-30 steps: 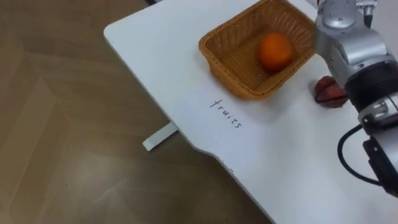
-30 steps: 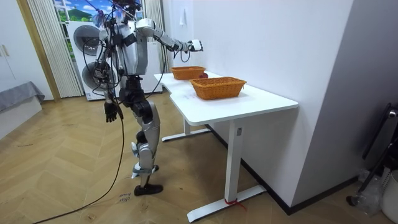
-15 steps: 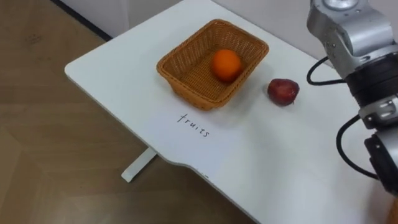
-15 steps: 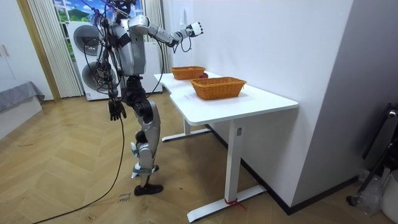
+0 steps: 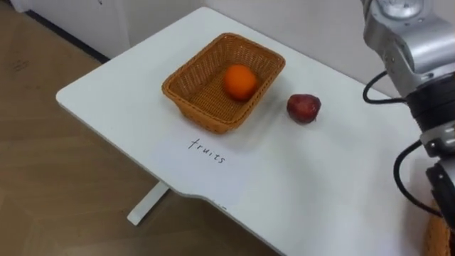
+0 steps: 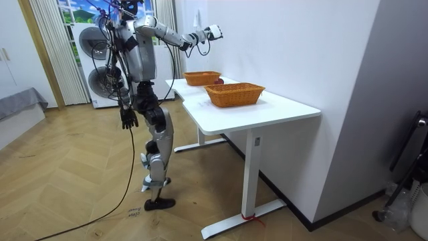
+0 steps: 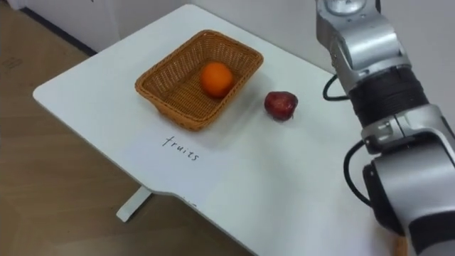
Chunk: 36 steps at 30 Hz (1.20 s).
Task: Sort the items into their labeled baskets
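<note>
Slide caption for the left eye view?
Orange in the wicker basket; red fruit beside it, apart, on the white table.

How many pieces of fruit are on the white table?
2. An orange lies inside the wicker basket; a dark red fruit sits on the table just right of it. More may lie out of view.

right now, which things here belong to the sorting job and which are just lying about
Job: fruits basket, orange inside it, dark red fruit beside it on the table, second basket.
Lying about: washing machine, curtain.
</note>
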Motion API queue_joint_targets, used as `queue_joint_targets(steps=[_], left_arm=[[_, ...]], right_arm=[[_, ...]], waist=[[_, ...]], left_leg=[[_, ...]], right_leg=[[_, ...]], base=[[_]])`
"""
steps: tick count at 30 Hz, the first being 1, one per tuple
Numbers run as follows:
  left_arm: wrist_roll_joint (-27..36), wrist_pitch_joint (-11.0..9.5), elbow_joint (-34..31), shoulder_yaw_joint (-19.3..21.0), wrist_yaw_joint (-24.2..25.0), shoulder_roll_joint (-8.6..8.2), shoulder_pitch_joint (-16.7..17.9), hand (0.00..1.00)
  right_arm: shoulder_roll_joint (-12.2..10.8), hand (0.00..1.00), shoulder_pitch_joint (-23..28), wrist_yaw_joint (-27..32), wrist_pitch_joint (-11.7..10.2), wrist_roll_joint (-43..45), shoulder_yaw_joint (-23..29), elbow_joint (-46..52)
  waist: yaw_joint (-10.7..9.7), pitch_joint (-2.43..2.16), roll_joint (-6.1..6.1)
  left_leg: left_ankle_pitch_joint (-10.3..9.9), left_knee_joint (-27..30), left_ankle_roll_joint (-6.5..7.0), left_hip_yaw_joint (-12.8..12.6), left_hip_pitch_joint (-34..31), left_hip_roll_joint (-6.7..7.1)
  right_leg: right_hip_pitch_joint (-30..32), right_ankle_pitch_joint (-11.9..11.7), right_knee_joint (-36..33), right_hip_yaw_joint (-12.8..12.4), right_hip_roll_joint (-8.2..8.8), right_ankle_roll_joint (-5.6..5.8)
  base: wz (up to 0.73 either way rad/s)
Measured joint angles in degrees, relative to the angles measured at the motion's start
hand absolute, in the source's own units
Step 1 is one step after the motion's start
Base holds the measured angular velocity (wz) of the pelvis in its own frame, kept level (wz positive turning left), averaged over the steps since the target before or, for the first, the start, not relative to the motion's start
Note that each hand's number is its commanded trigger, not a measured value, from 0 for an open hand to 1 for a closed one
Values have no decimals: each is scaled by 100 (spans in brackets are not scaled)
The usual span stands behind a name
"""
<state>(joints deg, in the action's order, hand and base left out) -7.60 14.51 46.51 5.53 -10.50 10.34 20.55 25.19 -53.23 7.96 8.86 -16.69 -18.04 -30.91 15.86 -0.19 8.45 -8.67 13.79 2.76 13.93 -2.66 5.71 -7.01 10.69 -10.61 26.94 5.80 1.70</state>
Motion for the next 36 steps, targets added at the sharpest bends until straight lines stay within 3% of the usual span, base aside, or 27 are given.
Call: queue_joint_targets(steps=[1, 6, 9, 12, 17, 19, 25, 30, 36], left_arm=[[2, 7, 37, -12, 11, -24, -31, 0], [3, -65, 326, -13, 147, -24, -106, 0], [67, -59, 334, -10, 233, -20, -93, 0], [62, -59, 325, -5, 279, 3, -110, 0], [61, -65, 334, -14, 400, 131, -62, 0], [58, -76, 376, -13, 469, 206, -72, 0], [44, -76, 532, 8, 552, 227, -95, 0], [35, -72, 552, 82, 624, 227, -100, 0], [43, -71, 551, 130, 627, 236, -101, 0]], right_arm=[[0, 0, 132, -107, 1, 178, 1, -17], [8, 0, 926, -524, 22, 639, 30, 60], [19, 0, 1210, -807, 177, 636, 23, 89], [19, 0, 1238, -1060, 274, 623, -2, 89], [26, 0, 1419, -1239, 254, 621, -47, 82], [25, 0, 1734, -1410, 264, 624, -93, 81], [29, 0, 2016, -1767, 337, 689, -96, 82], [57, 0, 2077, -2117, 377, 896, -96, 87], [57, 0, 2092, -2321, 379, 1133, -101, 86]], waist=[[3, 32, -46], [-11, 38, -60], [-3, 39, -60], [3, 48, -74], [21, 37, -25], [57, 3, 46], [119, 39, 64], [164, 39, 85], [189, 65, 166]], left_leg=[[1, -19, 3, -42, 47, -5], [-3, -66, 14, -105, 185, -9], [-4, -55, 15, -113, 180, -10], [0, -77, 9, -117, 173, -14], [3, -102, 13, -143, 256, -20], [-8, -110, 27, -137, 294, -18], [-28, -93, 46, -239, 294, -22], [-32, -92, 46, -294, 307, -35], [-31, -96, 46, -312, 317, -44]], right_leg=[[-34, 4, 2, 3, 8, 6], [-142, 15, 0, -5, 22, 25], [-140, 16, 0, -9, 21, 25], [-116, 16, 4, -69, 12, 25], [-183, 15, 4, -152, 2, 25], [-217, 16, -1, -177, 3, 26], [-193, 17, 5, -294, 10, 36], [-180, 17, 1, -354, 9, 36], [-182, 17, -1, -367, 5, 36]], base=[[-12], [-8], [-4], [-1], [1], [3], [-10], [-7], [0]])
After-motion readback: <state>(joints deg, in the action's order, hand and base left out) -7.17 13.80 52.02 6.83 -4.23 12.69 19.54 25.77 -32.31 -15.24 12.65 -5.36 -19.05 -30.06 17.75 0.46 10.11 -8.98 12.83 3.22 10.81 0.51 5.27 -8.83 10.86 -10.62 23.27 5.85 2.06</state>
